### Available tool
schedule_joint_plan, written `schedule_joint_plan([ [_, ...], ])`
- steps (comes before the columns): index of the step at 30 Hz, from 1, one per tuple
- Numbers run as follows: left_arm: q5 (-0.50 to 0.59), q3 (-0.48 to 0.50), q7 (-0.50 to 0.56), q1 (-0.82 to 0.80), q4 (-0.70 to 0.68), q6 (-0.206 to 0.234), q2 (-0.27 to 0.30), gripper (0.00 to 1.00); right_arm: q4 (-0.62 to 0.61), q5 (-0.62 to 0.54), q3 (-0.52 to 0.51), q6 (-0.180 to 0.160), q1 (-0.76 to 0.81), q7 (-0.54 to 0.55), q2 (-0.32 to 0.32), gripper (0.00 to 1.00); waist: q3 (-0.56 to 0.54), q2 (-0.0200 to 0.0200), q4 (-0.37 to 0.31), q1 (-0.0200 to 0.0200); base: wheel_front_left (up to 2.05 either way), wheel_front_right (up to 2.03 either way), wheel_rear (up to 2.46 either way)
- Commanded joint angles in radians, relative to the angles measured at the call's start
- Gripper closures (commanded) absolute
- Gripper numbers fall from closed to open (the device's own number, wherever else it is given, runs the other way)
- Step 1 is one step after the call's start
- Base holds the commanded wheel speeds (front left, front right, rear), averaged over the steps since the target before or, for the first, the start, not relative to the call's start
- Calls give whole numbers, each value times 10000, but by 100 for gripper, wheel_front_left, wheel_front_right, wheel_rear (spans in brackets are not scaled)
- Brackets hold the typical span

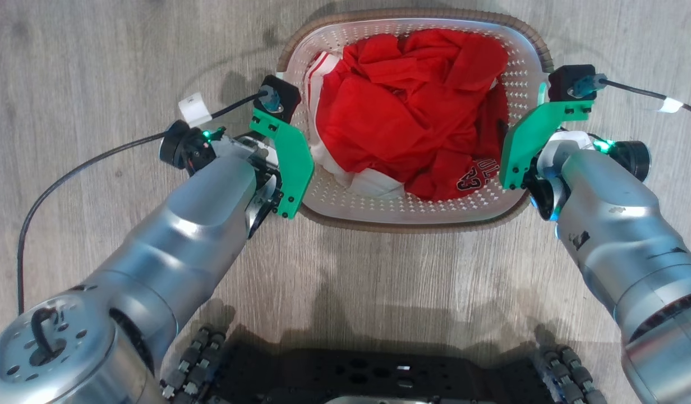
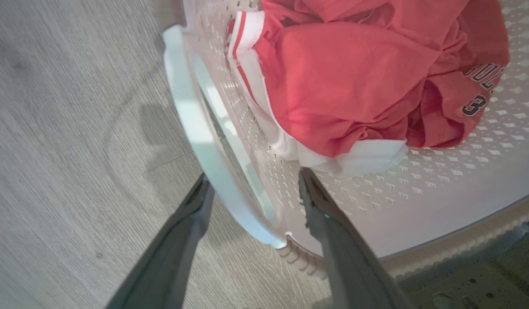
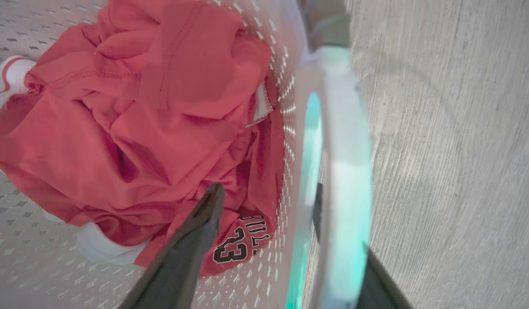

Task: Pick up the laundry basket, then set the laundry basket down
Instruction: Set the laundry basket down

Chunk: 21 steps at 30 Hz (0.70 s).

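Basket (image 1: 401, 209) handles (image 2: 191, 120) between parted fingers (image 2: 329, 223): left gripper (image 2: 253, 176), right gripper (image 3: 268, 188).

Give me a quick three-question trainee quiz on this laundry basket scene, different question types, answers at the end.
1. True or false: the laundry basket is empty.
2. The number printed on the red jersey is: A 23, B 45, C 7.
3. Fill in: the fingers of the left gripper and right gripper each straddle a white side ____ of the basket.
Key: 1 false; 2 A; 3 handle.
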Motion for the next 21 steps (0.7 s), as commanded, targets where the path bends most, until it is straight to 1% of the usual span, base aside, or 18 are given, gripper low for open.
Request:
schedule_joint_plan([
  [1, 18, 53, -76, 82, -66, 98, 164, 0, -94, -119, 19, 44, 530, -2, 335, 0, 1, 0, 13, 0, 0, 0, 0],
  [11, 52, 52, -330, 38, -57, 249, 164, 0, -94, -698, -768, 44, 672, 132, 379, 0, -100, 0, 147, 0, 0, 0, 0],
  [21, 63, 52, -555, 21, -187, 369, 164, 0, -94, -631, -790, 44, 805, 214, 383, 0, -215, 0, 339, 0, 0, 0, 0],
])
